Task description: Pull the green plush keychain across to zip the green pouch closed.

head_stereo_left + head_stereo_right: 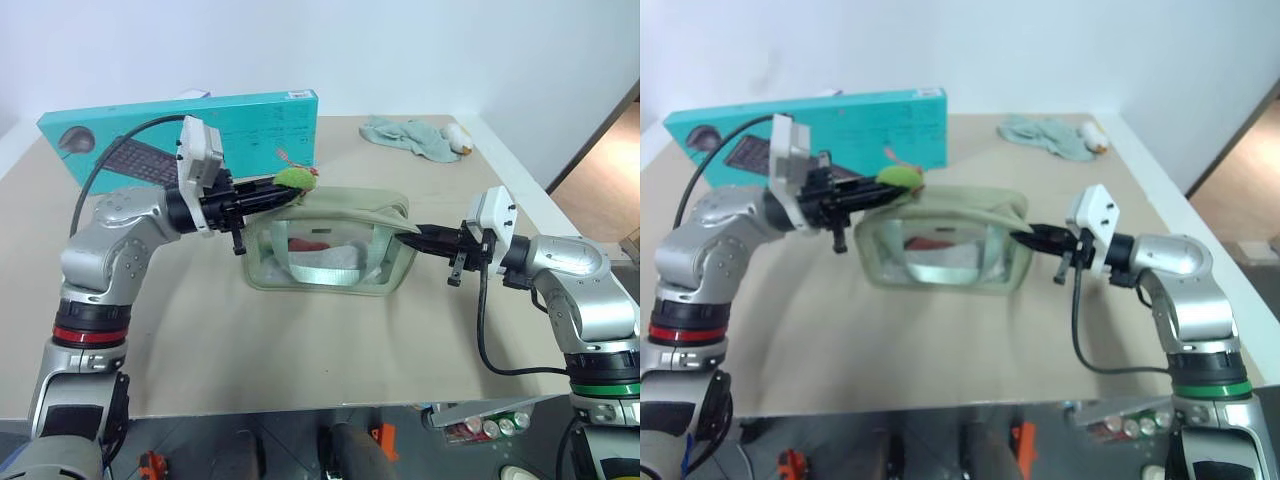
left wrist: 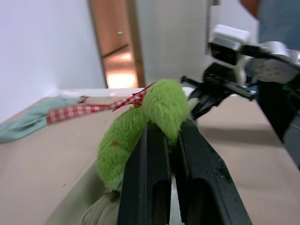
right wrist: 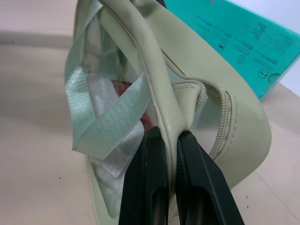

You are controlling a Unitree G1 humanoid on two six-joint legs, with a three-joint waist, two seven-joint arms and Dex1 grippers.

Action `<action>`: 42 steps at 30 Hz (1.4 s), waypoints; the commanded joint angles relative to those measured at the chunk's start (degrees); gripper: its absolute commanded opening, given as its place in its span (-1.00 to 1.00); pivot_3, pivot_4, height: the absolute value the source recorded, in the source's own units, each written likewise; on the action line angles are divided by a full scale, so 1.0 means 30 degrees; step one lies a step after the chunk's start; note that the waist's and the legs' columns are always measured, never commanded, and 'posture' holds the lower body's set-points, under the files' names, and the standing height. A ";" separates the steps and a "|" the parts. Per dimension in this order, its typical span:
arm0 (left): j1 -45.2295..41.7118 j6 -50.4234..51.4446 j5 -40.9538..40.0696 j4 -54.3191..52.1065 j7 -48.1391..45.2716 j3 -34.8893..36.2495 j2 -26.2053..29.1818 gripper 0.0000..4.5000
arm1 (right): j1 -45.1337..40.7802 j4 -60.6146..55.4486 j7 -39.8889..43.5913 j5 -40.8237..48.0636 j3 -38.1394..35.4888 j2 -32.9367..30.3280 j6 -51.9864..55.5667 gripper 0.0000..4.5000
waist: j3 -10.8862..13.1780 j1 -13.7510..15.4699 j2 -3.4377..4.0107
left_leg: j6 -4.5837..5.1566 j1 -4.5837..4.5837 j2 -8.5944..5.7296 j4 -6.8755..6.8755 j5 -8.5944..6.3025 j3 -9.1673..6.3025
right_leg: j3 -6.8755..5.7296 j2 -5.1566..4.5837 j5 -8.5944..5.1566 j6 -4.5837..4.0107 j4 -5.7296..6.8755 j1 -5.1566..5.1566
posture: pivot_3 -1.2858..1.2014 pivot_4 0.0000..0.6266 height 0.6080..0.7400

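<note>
Currently the left claw is clamped on the keychain above the pouch's left top corner, while the right claw pinches the pouch's right end, mid-worktop, before the teal box.

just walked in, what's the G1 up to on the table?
It's zipping a pouch shut. The left gripper is shut on the green plush keychain at the left end of the green pouch, while the right gripper pinches the pouch's right end to steady it. The pouch stands on the table, with a teal box behind it and a crumpled cloth at the far right.
</note>
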 commanded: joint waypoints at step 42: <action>0.5144 0.0788 0.0427 -0.1929 0.2013 0.3169 0.1549 0.99 | -0.0671 0.0102 -0.0017 -0.0127 0.0096 -0.0299 -0.0342 -1.00 | 0.0011 -0.0006 -0.0011 | 0.0002 0.0005 0.0014 0.0006 0.0000 0.0000 | 0.0003 -0.0012 -0.0009 0.0009 0.0002 0.0002 | 0.03 -0.52 1.00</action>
